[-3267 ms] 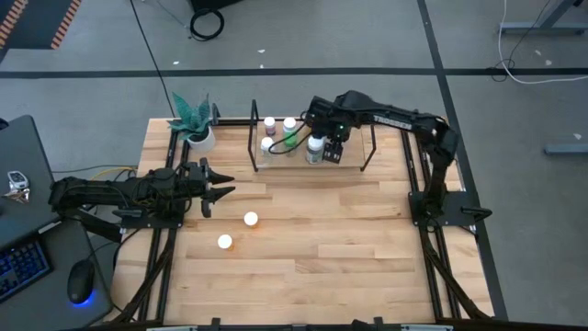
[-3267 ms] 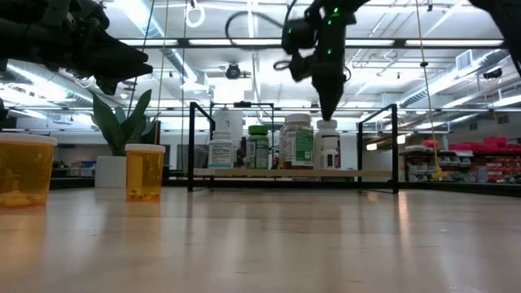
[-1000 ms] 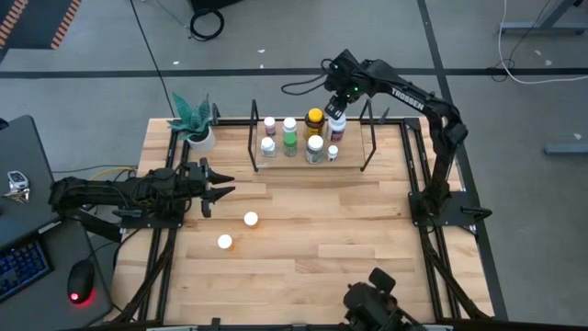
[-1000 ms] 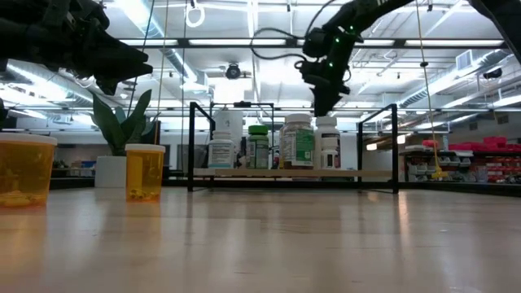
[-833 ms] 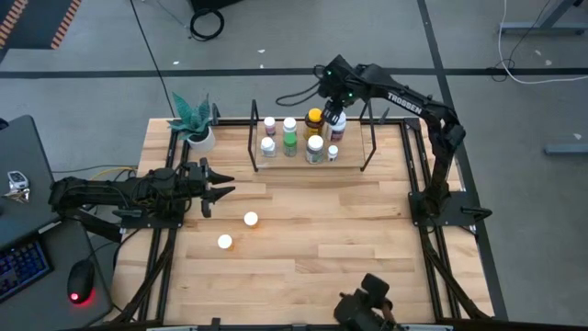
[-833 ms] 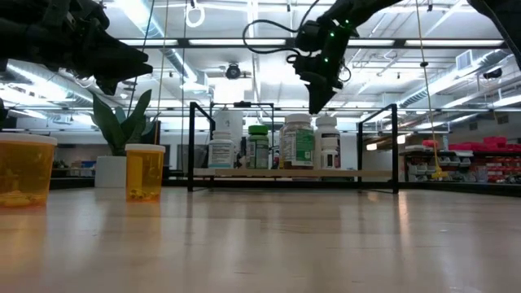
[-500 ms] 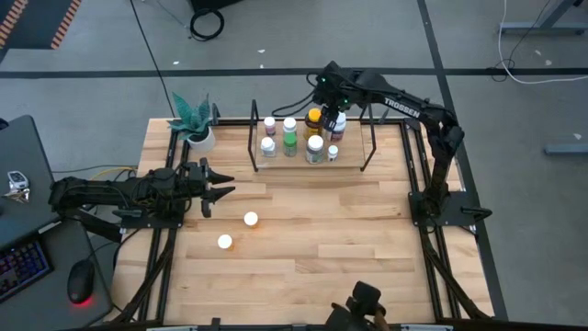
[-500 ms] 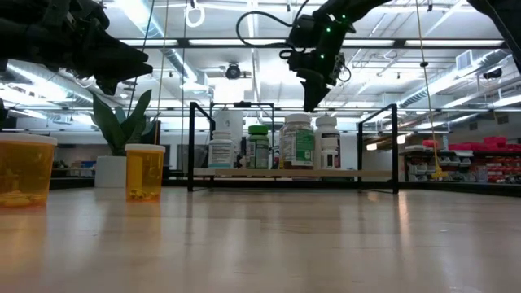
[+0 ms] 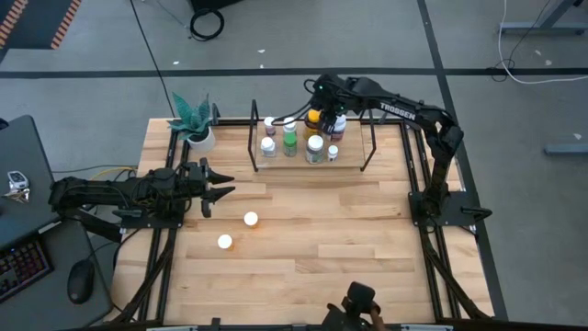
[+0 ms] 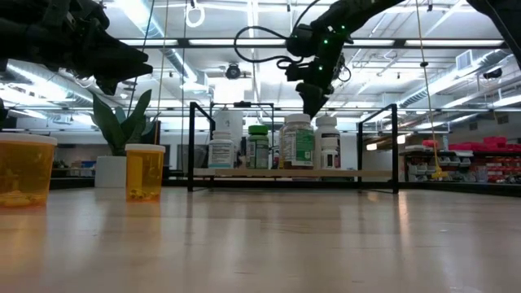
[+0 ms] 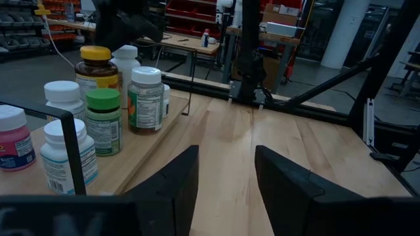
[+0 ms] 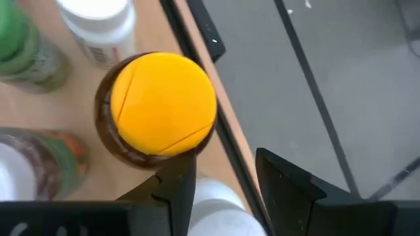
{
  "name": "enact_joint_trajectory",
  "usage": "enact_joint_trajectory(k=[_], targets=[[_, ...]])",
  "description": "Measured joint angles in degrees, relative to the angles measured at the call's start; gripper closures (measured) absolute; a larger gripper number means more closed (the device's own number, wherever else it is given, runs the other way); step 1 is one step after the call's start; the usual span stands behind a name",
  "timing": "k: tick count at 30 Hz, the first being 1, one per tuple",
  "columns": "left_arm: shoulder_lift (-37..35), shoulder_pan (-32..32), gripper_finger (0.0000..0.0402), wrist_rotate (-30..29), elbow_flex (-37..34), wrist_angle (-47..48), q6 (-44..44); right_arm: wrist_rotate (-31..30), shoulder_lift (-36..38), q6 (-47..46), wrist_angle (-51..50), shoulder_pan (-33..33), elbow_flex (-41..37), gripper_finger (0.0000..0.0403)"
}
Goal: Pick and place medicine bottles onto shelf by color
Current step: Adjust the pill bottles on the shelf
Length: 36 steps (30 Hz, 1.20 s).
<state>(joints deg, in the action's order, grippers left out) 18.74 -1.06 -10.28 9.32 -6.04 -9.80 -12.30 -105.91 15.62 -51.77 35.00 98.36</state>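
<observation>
**A:** Progress, from above: you have eight medicine bottles (image 9: 314,145) on the shelf (image 9: 354,162), and two white-capped ones (image 9: 250,219) wait on the table.

**B:** At table height, those two (image 10: 145,172) are amber and stand well apart from the shelf.

**A:** Your left gripper (image 11: 225,190) hangs parted over bare wood, touching nothing.

**B:** Your right gripper (image 12: 223,190) hovers just right of the yellow-capped bottle (image 12: 163,105), fingers apart with nothing between them.
</observation>
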Motion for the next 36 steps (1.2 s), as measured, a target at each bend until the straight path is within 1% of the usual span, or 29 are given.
enact_joint_trajectory(k=[3, 11, 14, 17, 19, 22, 26, 33, 36], targets=[[0.0, 0.0, 0.0245, 0.0, 0.0, 0.0, 0.0, 1.6, 0.0, -0.3, 0.4, 0.0, -0.1, 0.0238], [0.0, 0.0, 0.0252, 0.0, 0.0, 0.0, 0.0, 2.2, 0.0, -0.4, 2.3, -0.7, -0.1, 0.0238], [0.0, 0.0, 0.0249, 0.0, 0.0, 0.0, 0.0, 1.3, 0.0, -0.5, 1.7, -0.8, -0.1, 0.0238], [0.0, 0.0, 0.0245, 0.0, 0.0, 0.0, 0.0, 0.6, 0.0, -1.7, -1.4, -1.2, 0.7, 0.0238], [0.0, 0.0, 0.0244, 0.0, 0.0, 0.0, 0.0, 1.4, 0.1, -2.5, -4.3, -2.2, 2.6, 0.0238], [0.0, 0.0, 0.0246, 0.0, 0.0, 0.0, 0.0, 1.8, 0.3, -2.6, -9.1, -4.9, 4.9, 0.0238], [0.0, 0.0, 0.0251, 0.0, 0.0, 0.0, 0.0, 1.7, 0.3, -2.6, -13.7, -8.5, 5.6, 0.0238], [0.0, 0.0, 0.0248, 0.0, 0.0, 0.0, 0.0, 1.1, 0.3, -7.0, -21.3, -12.3, 3.7, 0.0238], [0.0, 0.0, 0.0244, 0.0, 0.0, 0.0, 0.0, 0.2, 0.3, -8.2, -21.1, -13.4, 0.9, 0.0238]])
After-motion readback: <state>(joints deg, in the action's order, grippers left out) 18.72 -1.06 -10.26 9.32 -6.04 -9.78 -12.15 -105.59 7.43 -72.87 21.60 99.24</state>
